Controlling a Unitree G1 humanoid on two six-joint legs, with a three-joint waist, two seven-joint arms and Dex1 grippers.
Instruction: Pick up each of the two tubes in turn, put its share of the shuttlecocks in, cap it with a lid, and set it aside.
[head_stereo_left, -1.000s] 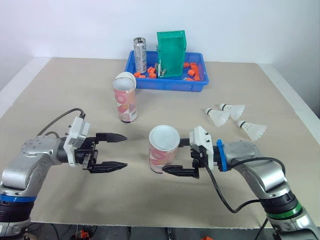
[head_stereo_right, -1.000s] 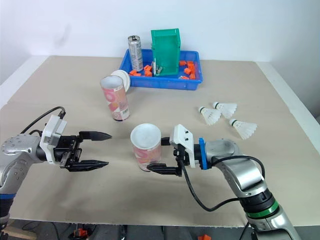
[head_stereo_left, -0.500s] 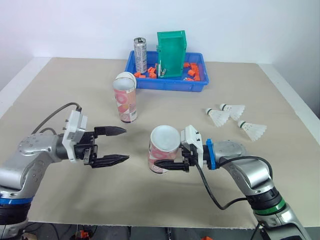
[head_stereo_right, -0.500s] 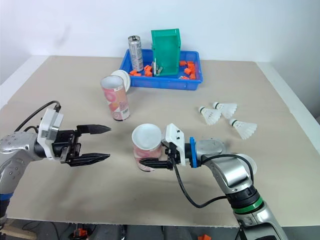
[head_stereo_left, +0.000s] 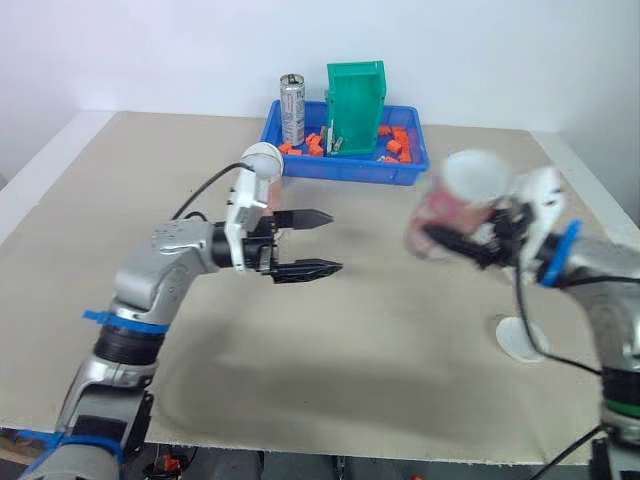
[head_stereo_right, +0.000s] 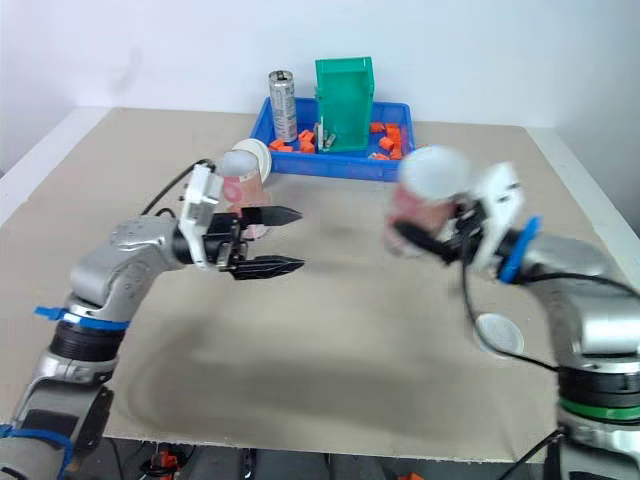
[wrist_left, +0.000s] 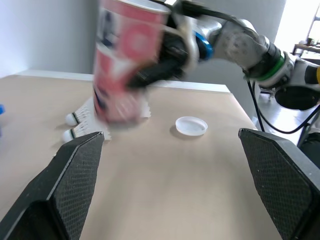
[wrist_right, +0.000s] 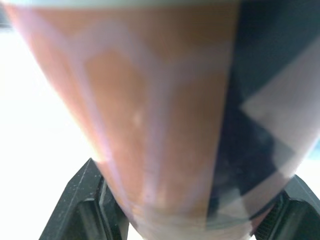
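My right gripper (head_stereo_left: 445, 225) is shut on a pink patterned tube (head_stereo_left: 452, 198) and holds it tilted in the air over the right side of the table. Close up, that tube (wrist_right: 150, 110) sits between its two fingers. My left gripper (head_stereo_left: 335, 241) stands open and empty near the table's middle, pointing right toward the tube. A second pink tube (head_stereo_right: 245, 167) with a white top stands behind my left gripper, partly hidden. A white lid (head_stereo_left: 520, 337) lies on the table below my right arm. Some white shuttlecocks (wrist_left: 82, 117) lie on the table behind the held tube.
A blue tray (head_stereo_left: 345, 170) at the back holds orange parts, a green bin (head_stereo_left: 357, 95) and a silver can (head_stereo_left: 292, 95). The table's right edge runs close to my right arm.
My right gripper has shut on the tube and lifted it off the table, up and to the right. My left arm has reached forward toward the middle. The camera has shifted.
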